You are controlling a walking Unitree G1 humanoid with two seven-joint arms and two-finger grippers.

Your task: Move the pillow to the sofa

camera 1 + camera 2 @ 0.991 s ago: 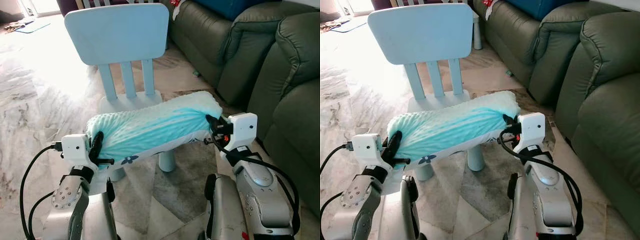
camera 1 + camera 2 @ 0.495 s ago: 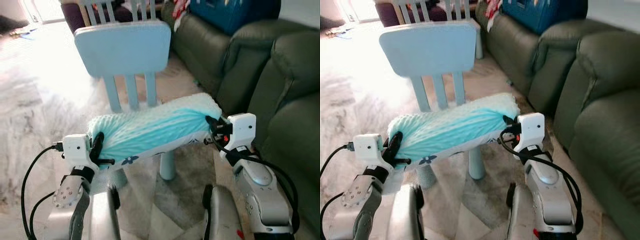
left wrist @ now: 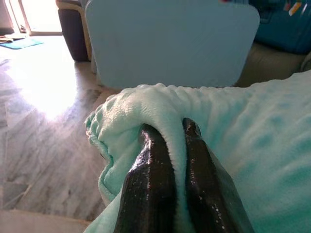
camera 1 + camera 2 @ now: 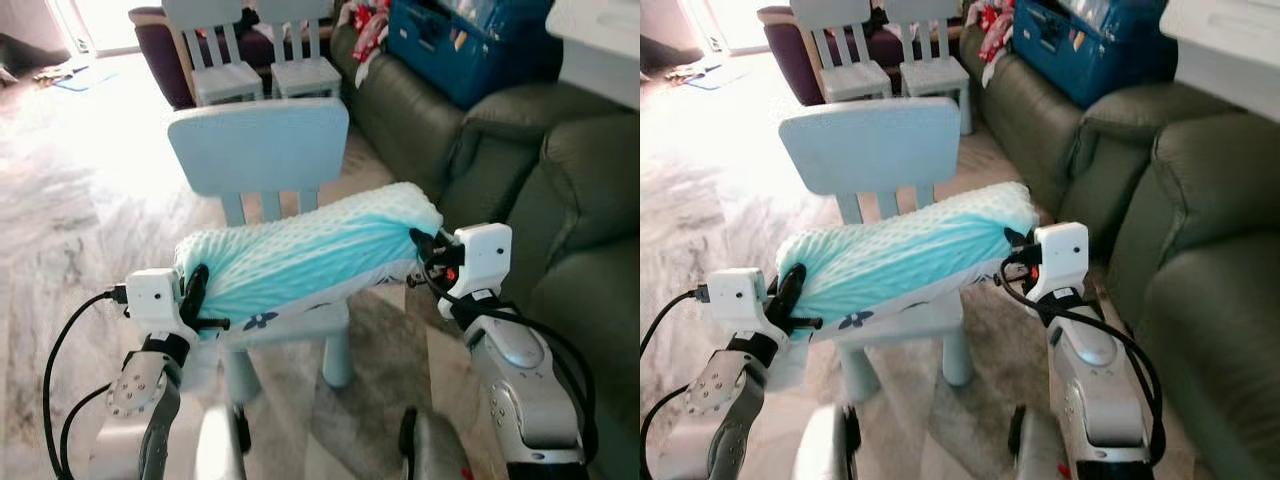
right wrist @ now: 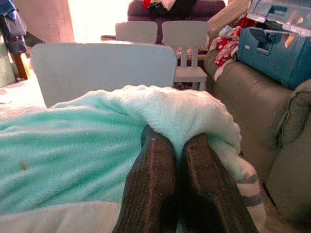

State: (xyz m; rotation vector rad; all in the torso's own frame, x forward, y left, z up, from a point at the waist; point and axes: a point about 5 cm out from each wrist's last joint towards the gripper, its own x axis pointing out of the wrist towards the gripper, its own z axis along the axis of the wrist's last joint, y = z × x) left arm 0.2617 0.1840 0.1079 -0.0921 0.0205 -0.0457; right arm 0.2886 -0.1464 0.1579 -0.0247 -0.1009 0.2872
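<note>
Two grippers carry the pillow (image 4: pixel 305 255) between them, its long axis running crosswise in front of the robot, raised a little toward the robot's right. The left gripper (image 4: pixel 196 295) is pinched tight on a fold of fabric at the pillow's left end; the right gripper (image 4: pixel 428 250) is clamped the same way on the right end — in both wrist views the black fingers (image 3: pixel 150 165) press together with teal cloth squeezed between them. The pillow hangs in the air in front of a pale blue child's chair (image 4: pixel 262 150), above the level of its seat; whether it brushes the seat cannot be told.

What the coming move turns on is the sofa (image 4: pixel 520 160): it lies to the robot's right and ahead, its dark green arm and cushions just beyond the right gripper. The right end of the pillow is the nearer one, so the load would probably go in that end first — with a turn to the right to bring the whole length over the cushions.
</note>
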